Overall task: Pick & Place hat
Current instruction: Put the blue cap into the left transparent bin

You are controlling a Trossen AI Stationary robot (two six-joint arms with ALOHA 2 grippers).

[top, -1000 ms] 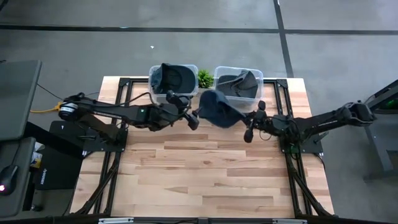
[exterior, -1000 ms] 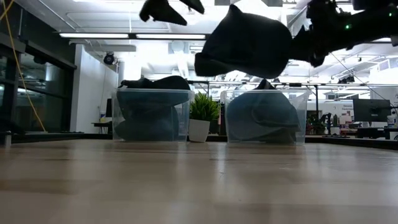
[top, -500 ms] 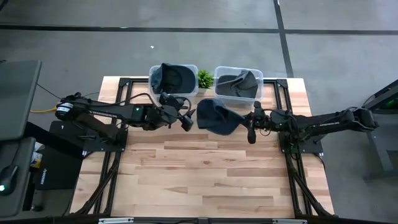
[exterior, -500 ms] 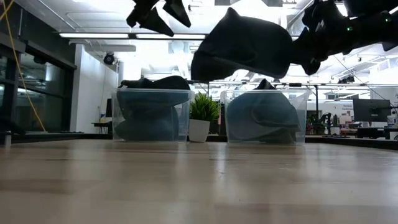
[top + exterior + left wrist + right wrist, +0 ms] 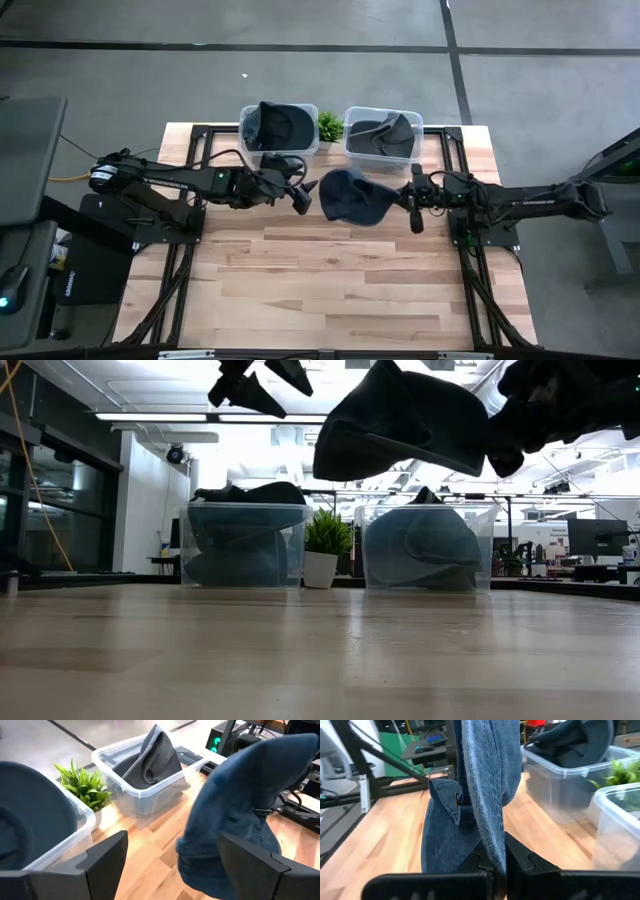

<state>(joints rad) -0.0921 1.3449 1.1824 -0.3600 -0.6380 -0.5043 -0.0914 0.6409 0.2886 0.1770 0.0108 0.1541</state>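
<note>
One wooden desk (image 5: 330, 280) carried everything. Two dark arms reached over it from opposite sides, each stretched out nearly level toward the middle. At the far edge stood two clear plastic bins, the left bin (image 5: 278, 127) and the right bin (image 5: 383, 133), each with one dark hat lying inside, and one small potted plant (image 5: 329, 126) stood between them. That made three hats in all: two in the bins and one blue denim hat (image 5: 352, 196) hanging in the air above the desk, in front of the gap between the bins and well clear of the wood in the low view.

The right gripper (image 5: 413, 199) was clamped on the edge of the denim hat; its wrist view showed the fabric (image 5: 487, 785) pinched tight between the two closed fingers, the rest of the hat draping away from them. The left gripper (image 5: 299, 195) hovered just beside the hat on its other side, fingers (image 5: 107, 857) spread wide and holding nothing, not touching the cloth.
</note>
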